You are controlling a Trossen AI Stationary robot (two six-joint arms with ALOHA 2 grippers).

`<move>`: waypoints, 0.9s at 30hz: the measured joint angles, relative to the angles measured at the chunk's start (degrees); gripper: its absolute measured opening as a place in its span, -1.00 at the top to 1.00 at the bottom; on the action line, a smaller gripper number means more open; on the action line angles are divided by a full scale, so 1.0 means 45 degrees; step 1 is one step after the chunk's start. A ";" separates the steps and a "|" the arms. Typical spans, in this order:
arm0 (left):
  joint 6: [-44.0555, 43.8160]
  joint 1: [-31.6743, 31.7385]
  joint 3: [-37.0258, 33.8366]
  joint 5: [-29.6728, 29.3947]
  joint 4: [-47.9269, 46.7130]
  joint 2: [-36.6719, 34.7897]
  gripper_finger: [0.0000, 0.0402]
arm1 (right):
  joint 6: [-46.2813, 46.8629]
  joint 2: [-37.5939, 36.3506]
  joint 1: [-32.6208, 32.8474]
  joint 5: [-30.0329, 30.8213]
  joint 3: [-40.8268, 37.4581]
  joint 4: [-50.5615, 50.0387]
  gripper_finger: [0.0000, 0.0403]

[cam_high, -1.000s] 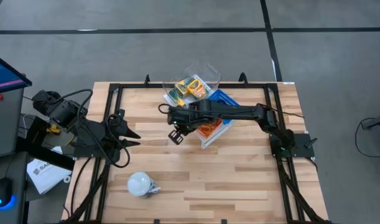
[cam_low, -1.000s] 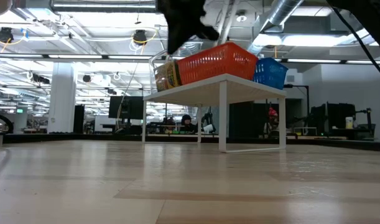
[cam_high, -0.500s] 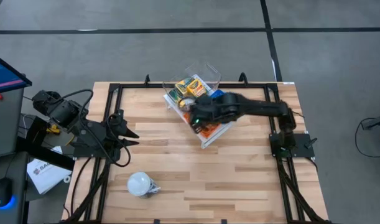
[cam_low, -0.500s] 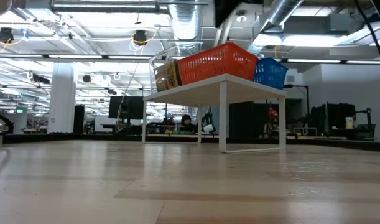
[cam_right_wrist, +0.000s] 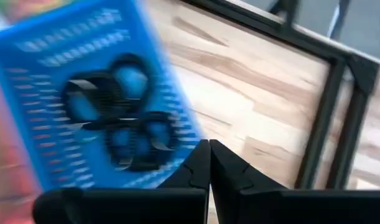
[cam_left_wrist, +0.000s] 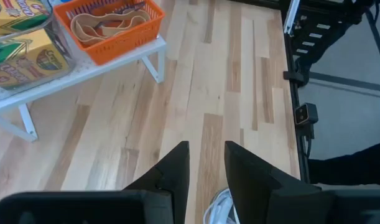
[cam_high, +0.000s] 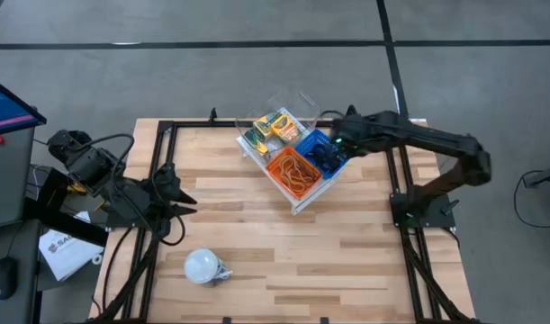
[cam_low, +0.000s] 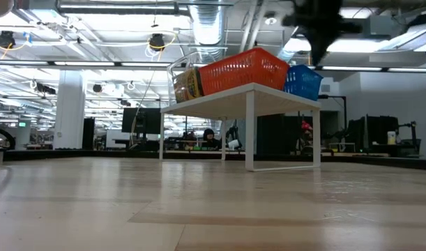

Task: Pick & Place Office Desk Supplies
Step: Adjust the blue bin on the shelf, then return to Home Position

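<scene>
A white perforated stand (cam_high: 301, 203) at the table's far middle carries a clear tub with yellow-and-green crayon boxes (cam_high: 275, 125), an orange basket (cam_high: 293, 172) of tan rubber bands (cam_left_wrist: 109, 23) and a blue basket (cam_high: 318, 144) holding black rings (cam_right_wrist: 115, 118). My right gripper (cam_high: 332, 153) hovers shut above the blue basket, with nothing between its fingers (cam_right_wrist: 208, 163). My left gripper (cam_high: 186, 193) waits over the table's left side, its fingers slightly apart (cam_left_wrist: 206, 163) above bare wood and holding nothing.
A white bulb-like object (cam_high: 202, 265) lies near the table's front left. Black frame rails (cam_high: 396, 171) run along the table's sides. Bare wood stretches across the table's near half (cam_high: 329, 261). In the low view the stand stands on white legs (cam_low: 249, 129).
My right gripper has swept from the table's middle, left of the orange basket, toward the right and far edge, passing over that basket and ending above the blue one. It rose a little and rolled on the way, and stayed shut. The baskets have not moved.
</scene>
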 joint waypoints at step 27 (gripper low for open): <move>-0.0844 -0.0005 0.0000 -0.0547 0.0005 0.0000 0.54 | -0.2258 -0.1209 -0.1706 -0.1191 -0.3359 0.2605 1.00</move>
